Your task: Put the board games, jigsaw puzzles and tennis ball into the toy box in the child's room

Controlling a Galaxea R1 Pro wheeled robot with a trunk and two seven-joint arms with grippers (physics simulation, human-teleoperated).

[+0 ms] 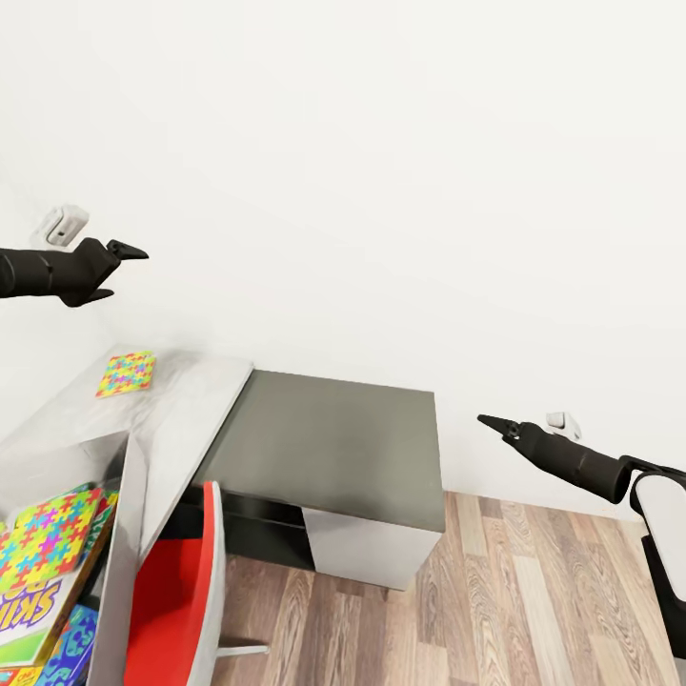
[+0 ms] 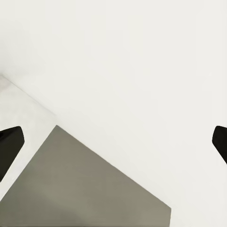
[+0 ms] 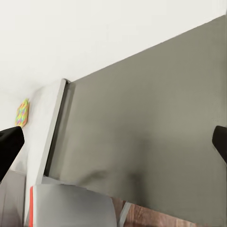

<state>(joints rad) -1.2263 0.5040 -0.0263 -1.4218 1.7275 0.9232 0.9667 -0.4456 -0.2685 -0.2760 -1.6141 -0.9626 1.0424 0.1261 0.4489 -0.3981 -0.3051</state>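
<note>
1. Table [image 1: 181,400], pale-topped, stands against the wall, the dark cabinet [image 1: 333,448] beside it.
2. Toy box [image 1: 124,534] on the table holds a puzzle [image 1: 48,538] atop the Skip-Bo game [image 1: 33,610].
3. Second puzzle [image 1: 126,373] lies on the table, apart from the box.
4. Left gripper [image 1: 122,272] and right gripper [image 1: 491,422] hang in the air, both open and empty.

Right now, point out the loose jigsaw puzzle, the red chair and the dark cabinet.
jigsaw puzzle [image 1: 126,373], head view, centre of its patterned face.
red chair [image 1: 176,591], head view, its red backrest.
dark cabinet [image 1: 329,443], head view, middle of its top.
</note>
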